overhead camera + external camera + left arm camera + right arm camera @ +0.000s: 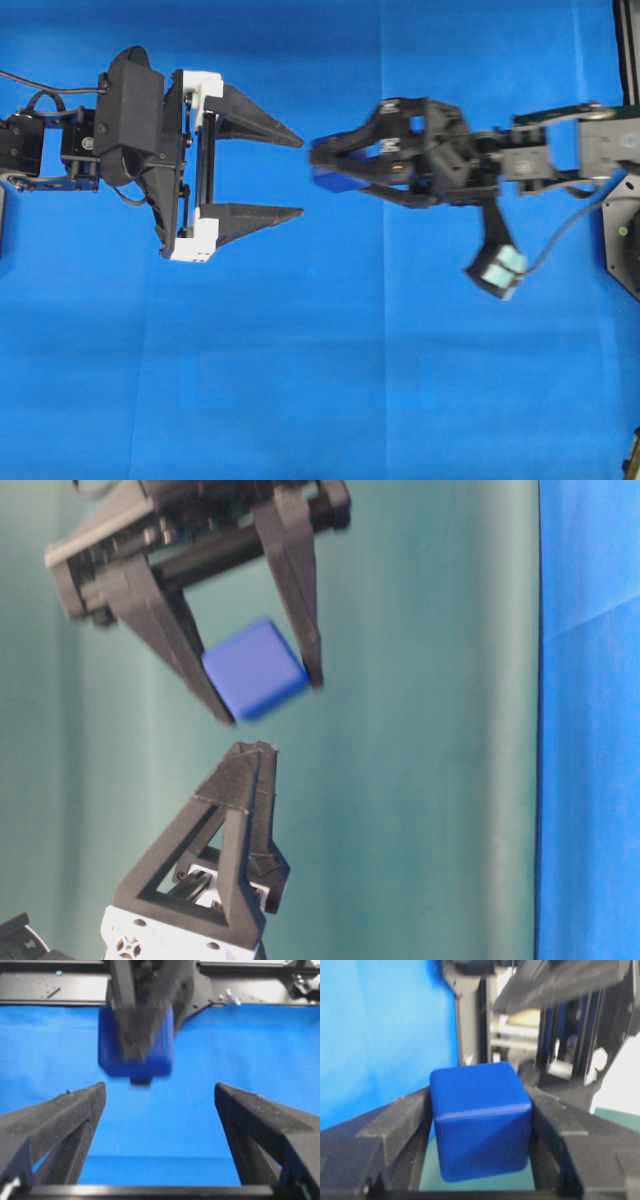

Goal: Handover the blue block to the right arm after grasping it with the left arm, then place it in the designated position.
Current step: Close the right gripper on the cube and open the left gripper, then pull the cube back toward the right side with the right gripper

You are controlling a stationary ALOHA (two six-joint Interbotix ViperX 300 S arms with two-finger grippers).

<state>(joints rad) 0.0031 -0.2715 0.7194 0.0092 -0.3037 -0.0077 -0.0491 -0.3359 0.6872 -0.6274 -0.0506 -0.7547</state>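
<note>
The blue block hangs in the air, pinched between the two black fingers of my right gripper, which is shut on it. In the right wrist view the block fills the gap between the pads. My left gripper faces it from the left with its jaws wide open and nothing between them, its tips a short gap from the block. From table level the left gripper sits just below the block. No designated position shows in view.
Bright blue cloth covers the table under both arms. A mint-green part hangs from the right arm. A black frame runs along the cloth's far edge, and the right arm's base stands at the right.
</note>
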